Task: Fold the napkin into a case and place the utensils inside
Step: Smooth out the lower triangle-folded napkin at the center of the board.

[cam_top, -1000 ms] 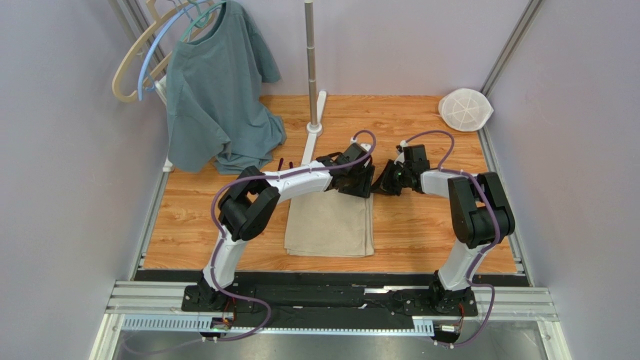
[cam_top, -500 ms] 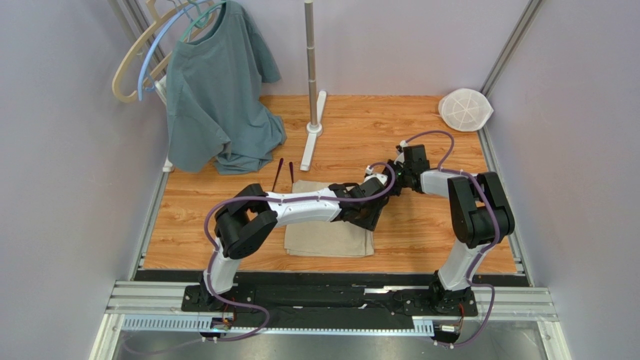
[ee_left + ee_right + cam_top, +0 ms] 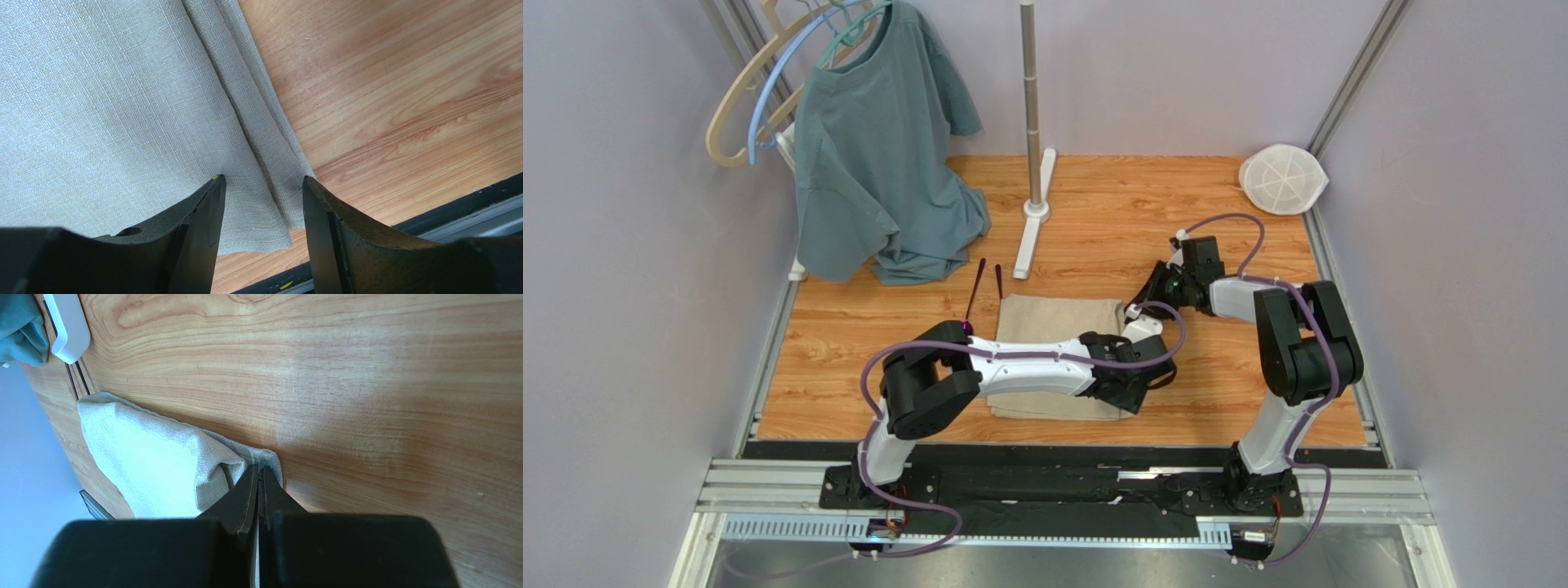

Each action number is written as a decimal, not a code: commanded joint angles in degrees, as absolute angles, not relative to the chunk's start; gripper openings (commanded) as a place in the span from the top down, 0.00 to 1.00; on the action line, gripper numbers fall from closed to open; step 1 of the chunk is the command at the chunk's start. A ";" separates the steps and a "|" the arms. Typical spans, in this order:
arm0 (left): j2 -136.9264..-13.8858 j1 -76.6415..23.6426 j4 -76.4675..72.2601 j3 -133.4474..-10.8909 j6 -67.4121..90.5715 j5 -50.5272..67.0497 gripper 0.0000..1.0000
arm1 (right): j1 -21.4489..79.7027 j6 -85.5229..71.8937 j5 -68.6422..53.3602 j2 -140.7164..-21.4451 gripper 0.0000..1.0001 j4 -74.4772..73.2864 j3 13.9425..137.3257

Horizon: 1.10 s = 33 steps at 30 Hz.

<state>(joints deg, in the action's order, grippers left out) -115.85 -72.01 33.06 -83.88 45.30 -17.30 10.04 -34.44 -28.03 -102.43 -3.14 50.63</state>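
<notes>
Straight below the spread left gripper [image 3: 263,184]: near right corner of the folded napkin [image 3: 123,92], its layered edge running lengthwise away between the fingertips, apparently not yet gripped. At the pressed-together right gripper [image 3: 259,474]: far right corner, pinched. Spoons [image 3: 976,292] well apart, far left of both.

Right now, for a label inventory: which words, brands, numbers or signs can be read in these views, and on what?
None: no readable text shows on the napkin, the T-shirt, the white mesh disc or the wooden table in any view.
</notes>
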 commanded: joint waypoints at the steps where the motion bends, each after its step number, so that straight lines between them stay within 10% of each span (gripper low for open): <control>1: -114.43 -72.60 33.57 -86.04 46.41 -18.90 0.43 | 10.02 -33.75 -27.86 -103.18 1.00 -3.08 51.42; 16: -114.87 -73.30 31.64 -85.96 46.32 -15.39 0.43 | 10.11 -33.66 -27.95 -103.45 1.00 -2.55 51.06; 33: -111.62 -74.18 31.20 -81.66 47.19 -14.33 0.95 | 10.11 -34.01 -26.37 -104.06 1.00 -2.72 51.59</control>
